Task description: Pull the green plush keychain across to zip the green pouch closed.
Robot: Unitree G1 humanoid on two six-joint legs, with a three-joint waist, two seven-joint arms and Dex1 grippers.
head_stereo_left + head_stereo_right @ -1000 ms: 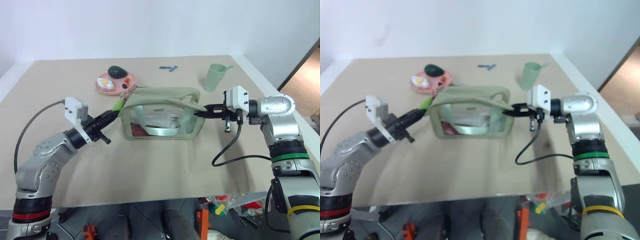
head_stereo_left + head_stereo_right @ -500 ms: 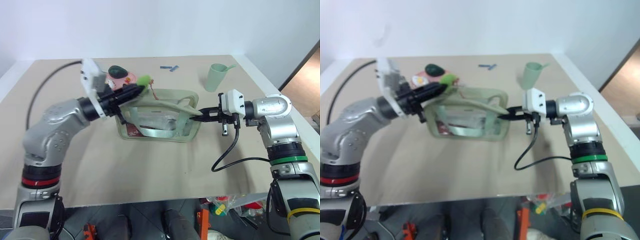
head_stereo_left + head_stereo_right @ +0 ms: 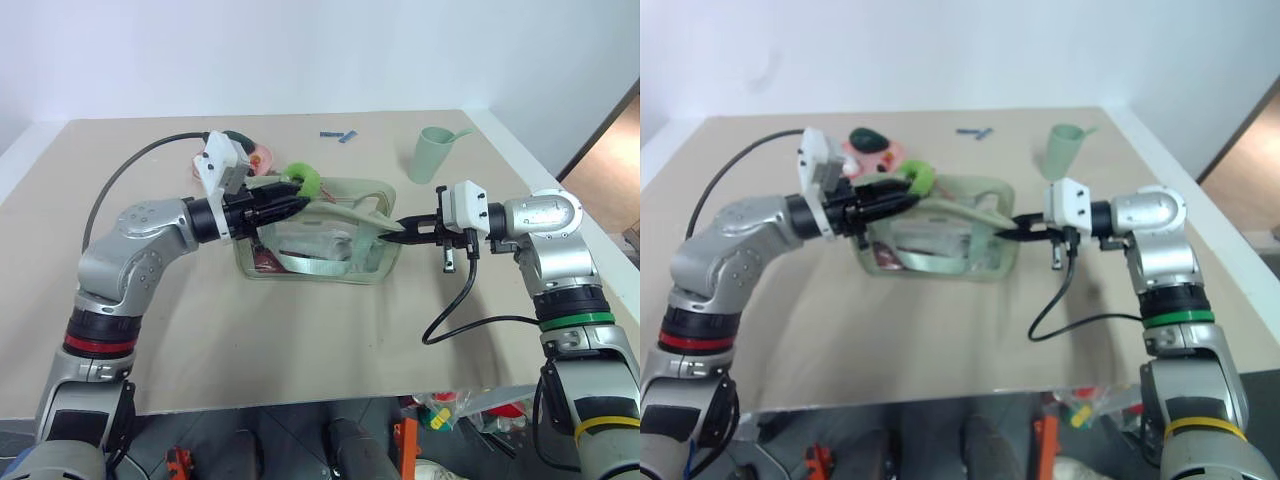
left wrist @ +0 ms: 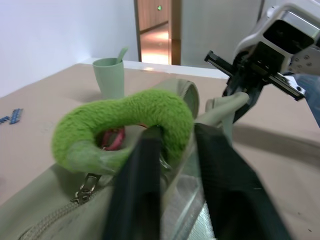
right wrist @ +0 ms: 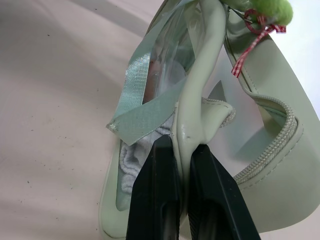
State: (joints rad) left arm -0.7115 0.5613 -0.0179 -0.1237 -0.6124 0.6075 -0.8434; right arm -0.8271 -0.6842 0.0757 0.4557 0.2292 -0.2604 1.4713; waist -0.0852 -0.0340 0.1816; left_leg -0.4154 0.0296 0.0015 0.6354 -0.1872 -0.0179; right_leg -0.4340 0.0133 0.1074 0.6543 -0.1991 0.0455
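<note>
The green pouch point(image 3: 320, 250) stands mid-table, its zipper running along the top. The green plush keychain point(image 3: 305, 181) sticks up above the pouch's top, left of its middle. My left gripper point(image 3: 296, 203) reaches in level from the left. In the left wrist view its fingers point(image 4: 142, 175) stand apart, and the keychain point(image 4: 120, 122) rests on the tip of one of them. My right gripper point(image 3: 397, 228) is shut on the pouch's pale green end tab point(image 5: 200, 100) at the right end, holding it taut.
A pale green cup point(image 3: 433, 152) with a spoon stands at the back right. A pink plate point(image 3: 885, 152) with a dark avocado toy point(image 3: 868, 138) sits behind the left wrist. Small blue pieces point(image 3: 337, 136) lie at the far edge.
My left gripper has carried the keychain up and rightward along the pouch's top, and its fingers have since parted. The right gripper has kept its hold in place.
</note>
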